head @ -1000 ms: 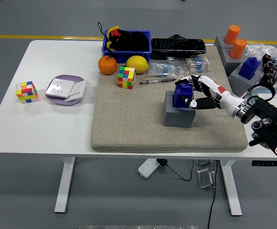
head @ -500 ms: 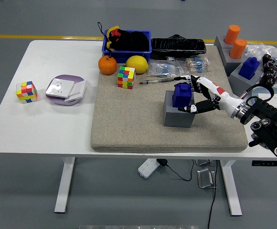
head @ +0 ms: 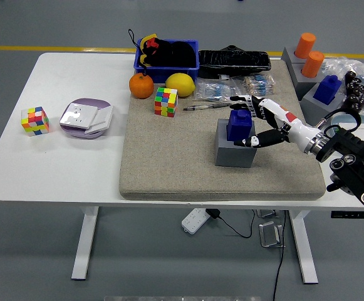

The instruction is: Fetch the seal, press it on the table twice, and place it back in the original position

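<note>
Right now, seen from the head view, the blue seal [head: 240, 125] is sitting upright on top of a grey block [head: 235, 150], which is standing on a beige mat [head: 169, 163] that is covering the right half of the white worktop [head: 56, 163]. The right hand [head: 260, 120] is reaching in from the right and is lying just beside the seal on its right side. Its fingers [head: 241, 99] are spreading out above and behind the top of the seal, while the thumb [head: 252, 142] is pointing toward the lower right corner of the seal, close to the block's top edge. The hand is looking loosely open and is not closing on anything; whether a fingertip is grazing the seal I cannot tell.

Farther back on the mat, a colourful puzzle cube [head: 166, 101], an orange [head: 141, 86], a lemon [head: 180, 84] and a pen [head: 207, 106] are lying near a blue bin [head: 166, 55]. On the bare worktop to the left, a second puzzle cube [head: 35, 120] is sitting beside a lilac dish [head: 86, 118]. At the far right, two orange cylinders [head: 308, 54] and another blue seal [head: 327, 88] are standing on grey blocks.
</note>
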